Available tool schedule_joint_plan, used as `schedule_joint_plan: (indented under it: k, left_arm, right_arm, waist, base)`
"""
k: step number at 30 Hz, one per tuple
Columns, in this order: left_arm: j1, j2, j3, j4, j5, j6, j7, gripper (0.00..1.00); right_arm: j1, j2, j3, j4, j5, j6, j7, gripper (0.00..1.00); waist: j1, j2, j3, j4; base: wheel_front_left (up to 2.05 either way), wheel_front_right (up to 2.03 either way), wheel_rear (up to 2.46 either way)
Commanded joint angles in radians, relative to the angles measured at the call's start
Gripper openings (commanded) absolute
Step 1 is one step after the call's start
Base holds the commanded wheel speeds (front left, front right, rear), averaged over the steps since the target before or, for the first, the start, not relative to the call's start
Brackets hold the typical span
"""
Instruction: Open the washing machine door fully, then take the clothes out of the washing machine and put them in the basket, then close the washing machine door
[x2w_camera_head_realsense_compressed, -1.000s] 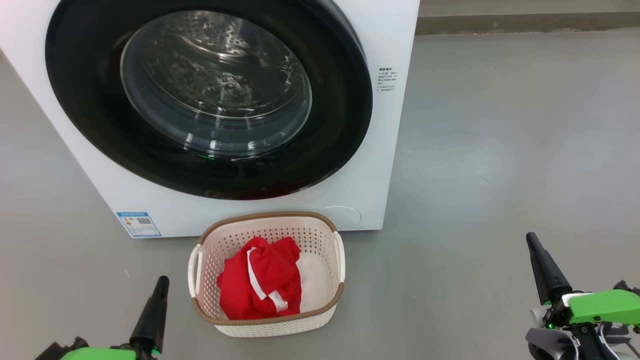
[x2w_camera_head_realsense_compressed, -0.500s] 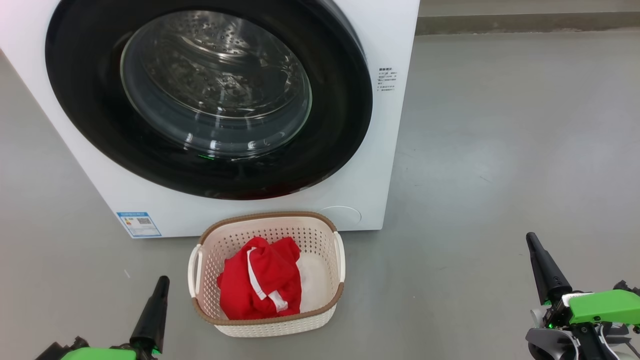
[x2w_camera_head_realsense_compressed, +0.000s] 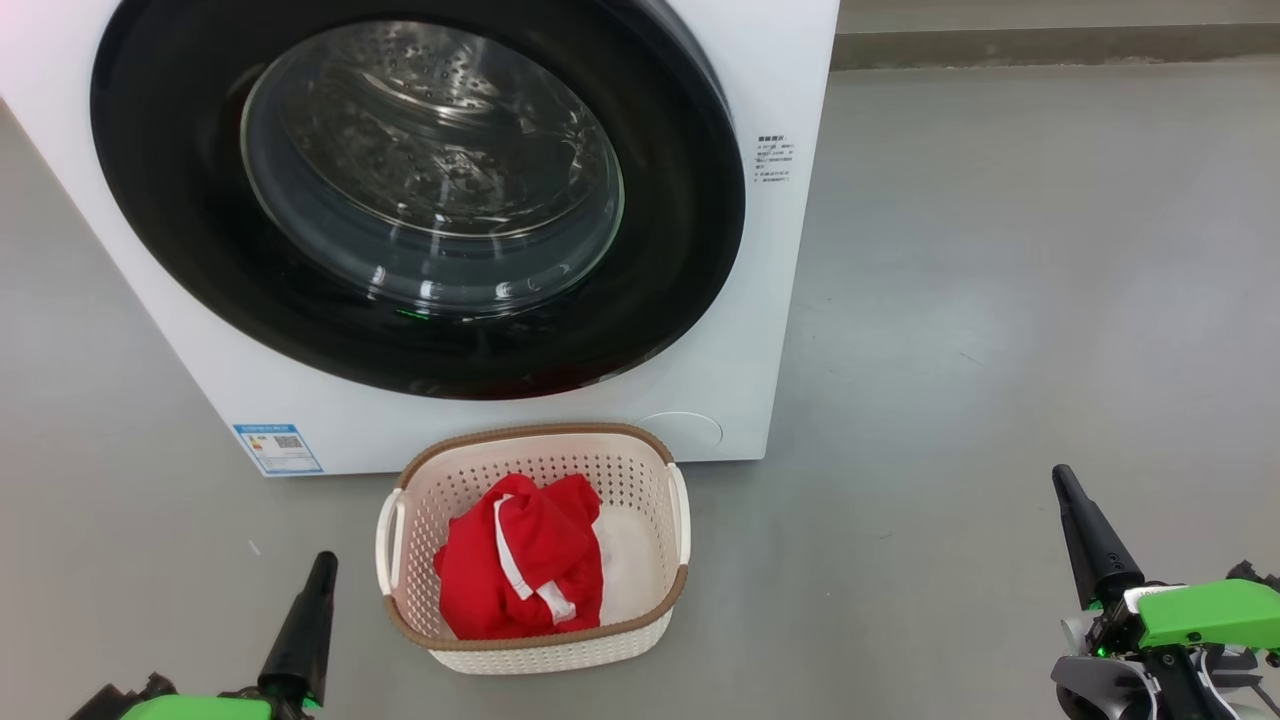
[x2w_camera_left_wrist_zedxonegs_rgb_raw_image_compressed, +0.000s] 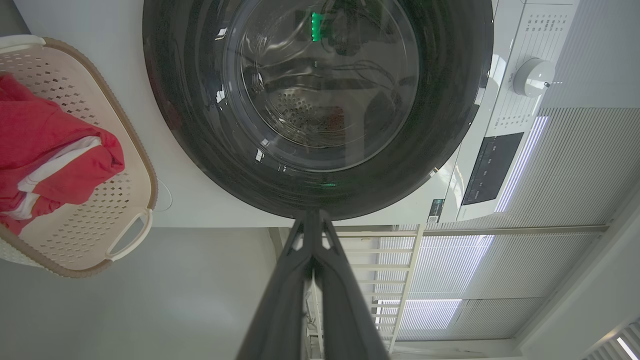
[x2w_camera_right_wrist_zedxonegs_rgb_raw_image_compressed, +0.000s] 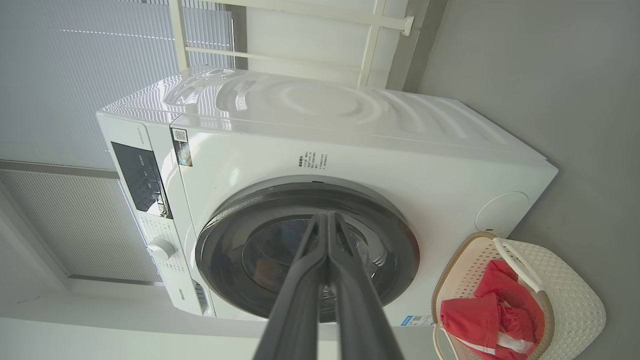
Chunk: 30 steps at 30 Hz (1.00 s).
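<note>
Washing machine door (x2w_camera_head_realsense_compressed: 430, 170) lies flush against the white washing machine (x2w_camera_head_realsense_compressed: 720, 330). The red clothes (x2w_camera_head_realsense_compressed: 520, 570) sit in the basket (x2w_camera_head_realsense_compressed: 535, 432) just in front. Left gripper (x2w_camera_head_realsense_compressed: 322, 572) and right gripper (x2w_camera_head_realsense_compressed: 1066, 490) rest low at either side, fingers pressed together and empty, presumably because the task looks complete.

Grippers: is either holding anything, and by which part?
Nothing is held. The left gripper and right gripper both have their fingers shut together on nothing, apart from the clothes lying in the basket.
</note>
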Motion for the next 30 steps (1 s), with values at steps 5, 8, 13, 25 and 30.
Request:
schedule_joint_plan:
  k: [5,8,13,25,30]
  left_arm:
    - [-0.043,0.015,0.039,-0.02,0.013,-0.011,0.005,0.0]
    - [-0.043,0.015,0.039,-0.02,0.013,-0.011,0.006,0.0]
    - [-0.043,0.014,0.04,-0.02,0.014,-0.011,0.007,0.0]
    - [-0.043,0.012,0.043,-0.02,0.016,-0.011,0.009,0.0]
    - [-0.043,0.011,0.044,-0.02,0.017,-0.011,0.009,0.0]
  right_arm:
    - [-0.049,-0.017,0.022,-0.025,0.003,0.0,0.007,0.0]
    - [-0.049,-0.017,0.022,-0.025,0.003,0.0,0.007,0.0]
    - [-0.049,-0.017,0.022,-0.025,0.003,0.0,0.007,0.0]
    - [-0.049,-0.017,0.022,-0.025,0.003,0.0,0.007,0.0]
    - [-0.049,-0.017,0.022,-0.025,0.003,0.0,0.007,0.0]
  waist:
    - [0.0,0.0,0.0,0.0]
    - [0.0,0.0,0.0,0.0]
    - [0.0,0.0,0.0,0.0]
    - [0.0,0.0,0.0,0.0]
    - [0.0,0.0,0.0,0.0]
  base:
    - [0.0,0.0,0.0]
    - [0.0,0.0,0.0]
    - [0.0,0.0,0.0]
    - [0.0,0.0,0.0]
    - [0.0,0.0,0.0]
